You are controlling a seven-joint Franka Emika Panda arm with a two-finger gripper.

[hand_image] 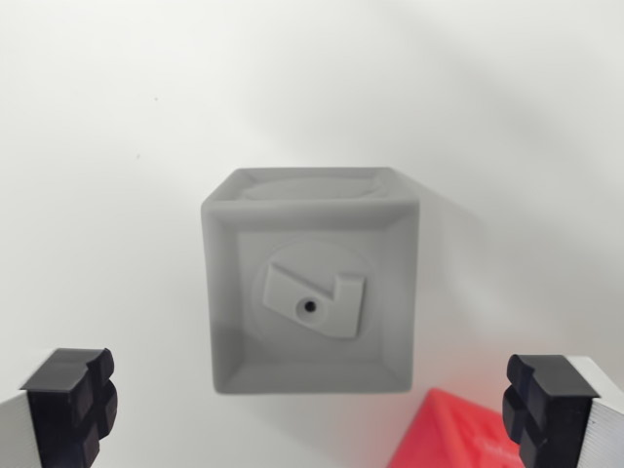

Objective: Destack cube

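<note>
Two black fingertips frame the bottom of the wrist view, one (70, 405) at the left corner and the other at the right corner, each mounted on a pale grey finger body that runs off the lower edge. They stand wide apart, with nothing between them, so the gripper (310, 409) is spread and holds nothing. Each pad shows a stepped, ridged face turned inward. Beyond the gap, near the middle of the view, sits the grey cube (310, 283), resting on the white table (117, 146) and clear of both fingertips. Its upper face is recessed inside a raised rim, and in the recess lies a round boss with a notched shape and a small dark hole at its centre. The far side of the cube shows a second recessed face with a curved outline, seen at a steep angle. A soft shadow falls from the cube onto the table to its right. Near the bottom edge, just right of centre and close to the right fingertip, a red cube (453, 434) pokes into view; only its upper corner shows, and it lies beside the grey cube's near right corner rather than under or on it. The two do not touch. The table elsewhere is plain white.
</note>
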